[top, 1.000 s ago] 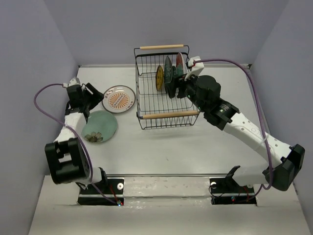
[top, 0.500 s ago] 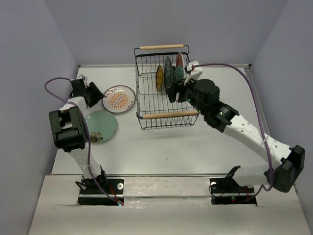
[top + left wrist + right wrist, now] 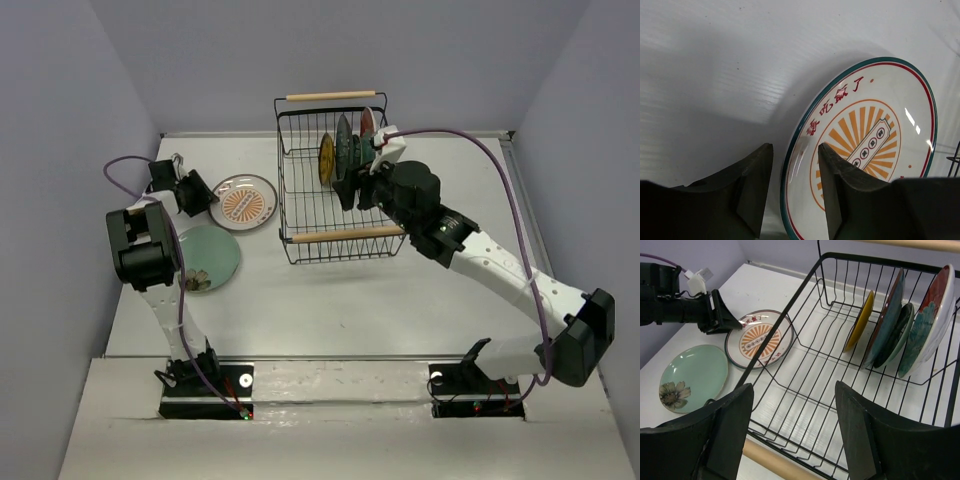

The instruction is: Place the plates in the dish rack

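The white plate with orange centre [image 3: 875, 145] lies flat on the table [image 3: 350, 300], just to the left of the dish rack [image 3: 300, 215]. The pale mint plate [image 3: 205, 255] lies beside it, a little nearer to the arm bases. The left gripper [image 3: 795, 147] has its fingers [image 3: 755, 185] apart and set on both sides of the rim that is farthest from the rack, one outside the plate and one over its inner slope. I see no firm pinch yet. The danger, I think, is that the smooth rim slips out when the fingers press. The plate could then slide toward the rack wires, or tip and fall if it is lifted by one edge only. The right gripper [image 3: 794, 390] is spread wide and empty over the near side of the rack. It may stand in the way of a plate coming in. In the rack the amber-yellow plate [image 3: 860, 322], the blue-teal plate [image 3: 887, 315], the dark teal plate [image 3: 897, 335] and the red plate [image 3: 932, 315] stand on edge at the far side, and a careless entry could knock them. The left wrist view cuts off the near part of the white plate, so I cannot tell whether the outer finger touches the table. The dark teal plate is mostly hidden behind its neighbour.
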Robot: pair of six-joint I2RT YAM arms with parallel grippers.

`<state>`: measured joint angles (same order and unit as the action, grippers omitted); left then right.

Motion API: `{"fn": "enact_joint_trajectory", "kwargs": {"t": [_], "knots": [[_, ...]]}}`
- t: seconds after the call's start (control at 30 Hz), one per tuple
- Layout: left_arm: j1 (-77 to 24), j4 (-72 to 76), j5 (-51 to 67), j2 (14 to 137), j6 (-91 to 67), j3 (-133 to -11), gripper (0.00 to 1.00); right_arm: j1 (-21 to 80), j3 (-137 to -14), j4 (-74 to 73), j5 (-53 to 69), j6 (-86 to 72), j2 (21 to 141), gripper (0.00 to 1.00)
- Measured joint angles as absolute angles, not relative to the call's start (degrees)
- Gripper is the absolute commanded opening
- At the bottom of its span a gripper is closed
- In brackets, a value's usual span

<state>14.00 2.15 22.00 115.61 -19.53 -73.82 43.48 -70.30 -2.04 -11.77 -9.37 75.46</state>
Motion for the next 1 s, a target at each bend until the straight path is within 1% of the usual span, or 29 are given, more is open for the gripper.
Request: {"fn": "enact_joint_trajectory", "kwargs": {"t": [0.07, 0.1, 0.2, 0.33, 0.47, 0.53, 0.57, 0.6, 0.7, 0.77, 0.8, 1.0], "knots": [[14.0, 2.26, 23.24, 116.31, -19.29, -74.35, 0.42, 43.48, -70.3, -2.07, -11.7, -9.43, 76.14, 0.71], [14.0, 2.24, 23.51, 116.55, -19.11, -74.59, 0.3, 43.48, -70.3, -2.04, -11.55, -9.47, 76.58, 0.71], [14.0, 2.44, 24.82, 117.21, -18.79, -74.85, 0.06, 43.48, -70.32, -2.07, -11.35, -9.58, 77.34, 0.71], [14.46, 4.14, 28.67, 117.1, -20.51, -75.79, 0.06, 43.48, -70.32, -1.89, -10.66, -9.89, 78.37, 0.71], [14.9, 5.21, 28.64, 115.2, -22.5, -75.37, 0.06, 43.48, -70.35, -1.85, -9.67, -9.91, 79.46, 0.72], [15.29, 5.28, 26.61, 113.01, -23.53, -74.02, 0.06, 43.48, -70.48, -1.85, -8.88, -9.91, 80.03, 0.74], [15.46, 5.3, 25.47, 111.79, -23.97, -73.36, 0.06, 43.48, -70.76, -1.78, -7.84, -9.89, 80.49, 0.79], [15.66, 5.13, 23.94, 110.15, -24.38, -72.4, 0.06, 43.48, -70.94, -1.76, -7.25, -9.89, 80.71, 0.79], [16.12, 4.78, 19.55, 103.5, -25.65, -69.36, 0.06, 43.44, -72.53, -1.67, -3.05, -9.74, 81.82, 0.91], [16.38, 5.04, 17.37, 97.58, -26.94, -67.4, 0.06, 43.4, -73.54, -1.45, -1.06, -9.67, 82.26, 0.93], [16.51, 5.19, 16.75, 94.78, -27.57, -66.72, 0.06, 42.96, -74.41, -1.28, 1.45, -9.5, 82.61, 0.95], [16.34, 9.02, 15.88, 76.69, -29.65, -63.88, 0.06, 39.7, -80.71, 0.03, 18.61, -8.49, 86.54, 0.97]]}}
